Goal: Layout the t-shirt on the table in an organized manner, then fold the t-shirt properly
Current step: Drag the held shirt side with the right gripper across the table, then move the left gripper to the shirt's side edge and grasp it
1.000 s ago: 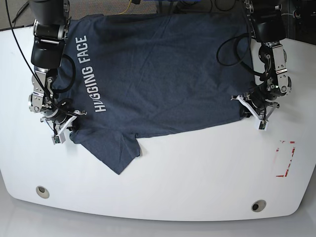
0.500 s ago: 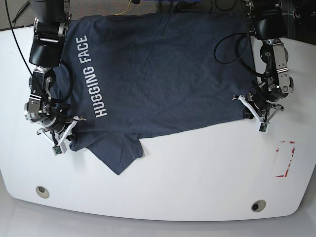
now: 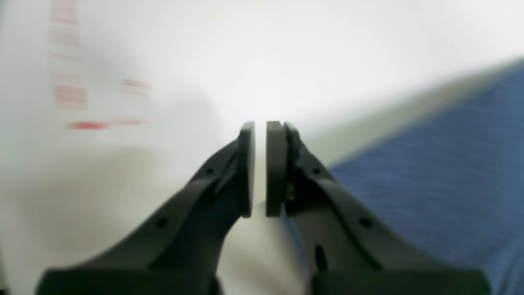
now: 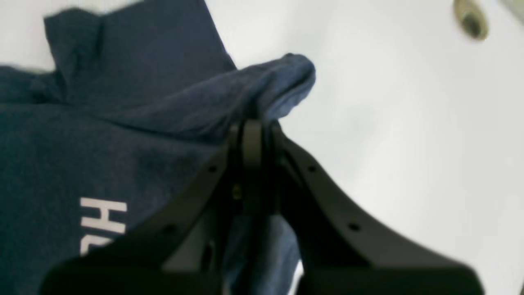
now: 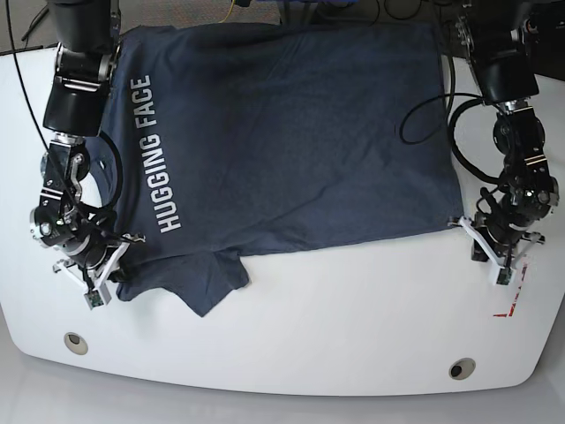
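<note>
T-shirt (image 5: 282,132) lay spread on the table (image 5: 353,309).
Right gripper (image 4: 254,131) pinched its fabric — left gripper (image 3: 262,168) closed, holding nothing, beside the hem.

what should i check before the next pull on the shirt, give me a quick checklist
1. Right claw shut on the t-shirt: ok, a bunched fold of cloth sits between its jaws.
2. Left claw holding the hem: not ok, jaws nearly shut with only white table between them, cloth lying beside it.
3. Shirt spread flat: not ok, the lower sleeve is crumpled near the right claw.
4. Lettering facing up: ok.
5. Far edge of the shirt on the table: cannot tell, it runs to the top of the base view.
</note>
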Robot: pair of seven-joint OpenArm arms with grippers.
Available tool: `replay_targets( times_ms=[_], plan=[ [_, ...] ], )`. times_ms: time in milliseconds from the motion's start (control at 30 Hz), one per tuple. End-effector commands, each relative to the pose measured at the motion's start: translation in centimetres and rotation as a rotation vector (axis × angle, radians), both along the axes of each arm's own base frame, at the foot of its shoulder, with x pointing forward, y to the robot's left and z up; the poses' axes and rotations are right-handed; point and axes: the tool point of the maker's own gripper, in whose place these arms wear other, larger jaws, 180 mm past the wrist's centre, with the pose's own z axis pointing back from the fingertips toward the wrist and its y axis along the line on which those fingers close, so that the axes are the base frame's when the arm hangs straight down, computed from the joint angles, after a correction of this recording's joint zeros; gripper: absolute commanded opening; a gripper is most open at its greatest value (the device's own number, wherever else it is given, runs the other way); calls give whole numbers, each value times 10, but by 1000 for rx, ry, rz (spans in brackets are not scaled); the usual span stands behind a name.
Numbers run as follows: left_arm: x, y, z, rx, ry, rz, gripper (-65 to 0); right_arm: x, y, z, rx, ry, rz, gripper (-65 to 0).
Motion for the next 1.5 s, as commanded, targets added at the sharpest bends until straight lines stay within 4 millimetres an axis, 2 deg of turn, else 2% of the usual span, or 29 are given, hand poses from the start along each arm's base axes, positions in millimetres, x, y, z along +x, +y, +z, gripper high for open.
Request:
replay_targets(
  times_ms=[0, 133, 233, 333, 433, 600, 700, 833, 933, 1000, 1200, 1300, 1467],
  plan=[
    [15, 4, 46, 43, -102, -18, -619, 18, -14, 46, -32, -105, -15, -650],
    [22, 5, 75, 74, -148, -19, -619, 28, -16, 65, -40, -134, -19, -650],
    [25, 3, 89, 85, -177, -22, -619, 33, -18, 75, -46, -141, -24, -650],
    [23, 2, 96, 104, -172, -21, -619, 35, -18, 81, -50, -141, -26, -650],
    [18, 4, 93, 116, -136, -12, -615, 35, -24, 85, -63, -145, -33, -650],
    [10, 4, 76, 109, -74, -4, -596, 34, -24, 82, -63, -138, -32, -650],
    [0, -4, 55, 85, -32, -10, -507, 31, -24, 74, -61, -121, -32, -650],
    [-4, -15, 42, 53, -12, -17, -365, 24, -22, 61, -54, -106, -27, -650],
    [-4, -23, 35, 26, -1, -18, -279, 22, -21, 56, -49, -106, -23, -650],
    [-4, -26, 26, 7, 19, -18, -249, 20, -18, 49, -40, -98, -22, -650],
    [2, -42, 1, -79, 51, -22, -241, 14, -15, 38, -34, -76, -18, -650],
    [4, -50, -19, -127, 76, -22, -241, 10, -14, 31, -33, -61, -17, -650],
    [15, -52, -41, -189, 104, -8, -241, 8, -14, 29, -33, -56, -17, -650]
  ],
)
